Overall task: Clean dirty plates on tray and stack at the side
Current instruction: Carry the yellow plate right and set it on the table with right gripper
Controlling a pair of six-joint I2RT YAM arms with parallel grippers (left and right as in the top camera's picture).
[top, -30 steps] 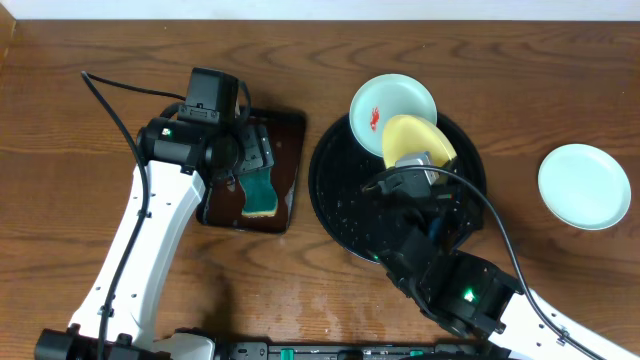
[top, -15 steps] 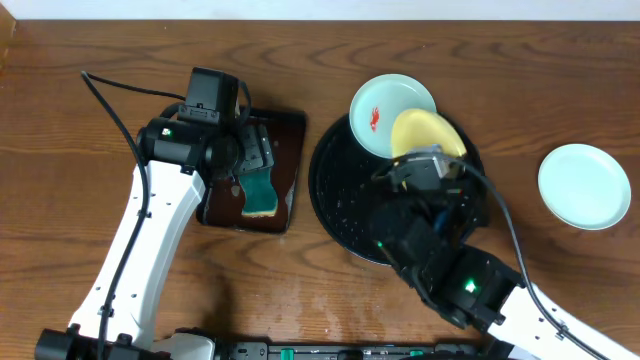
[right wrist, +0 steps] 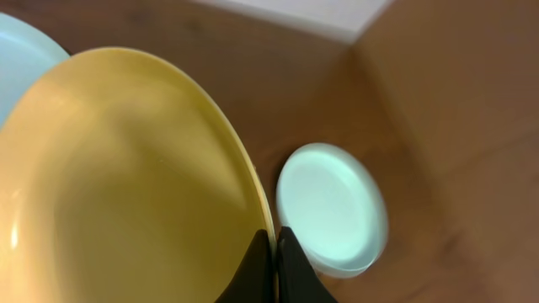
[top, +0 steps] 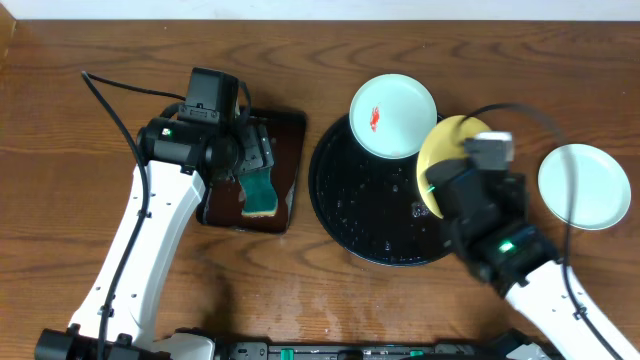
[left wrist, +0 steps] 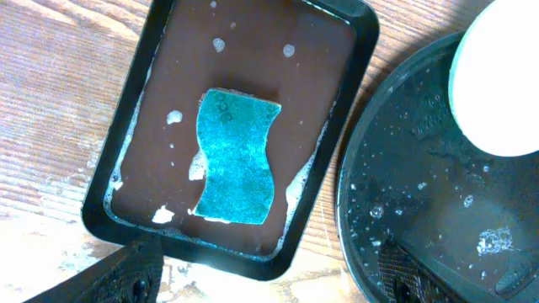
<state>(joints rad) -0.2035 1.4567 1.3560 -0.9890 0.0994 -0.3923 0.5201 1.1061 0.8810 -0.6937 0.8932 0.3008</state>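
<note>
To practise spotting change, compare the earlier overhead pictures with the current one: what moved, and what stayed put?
The right tool, shut on the yellow plate, carried it rightward across the black tray to its right rim, toward the clean mint plate. The smeared mint plate, left arm, sponge and brown tray stayed put.

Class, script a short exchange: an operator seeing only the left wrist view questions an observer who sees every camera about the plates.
Operator: Where is the yellow plate?
Observer: The right pincer grips its rim, holding it over the black tray, right side.
Operator: Is the pale plate at my frame's corner dirty?
Observer: Yes, that mint plate has a red smear.
</note>
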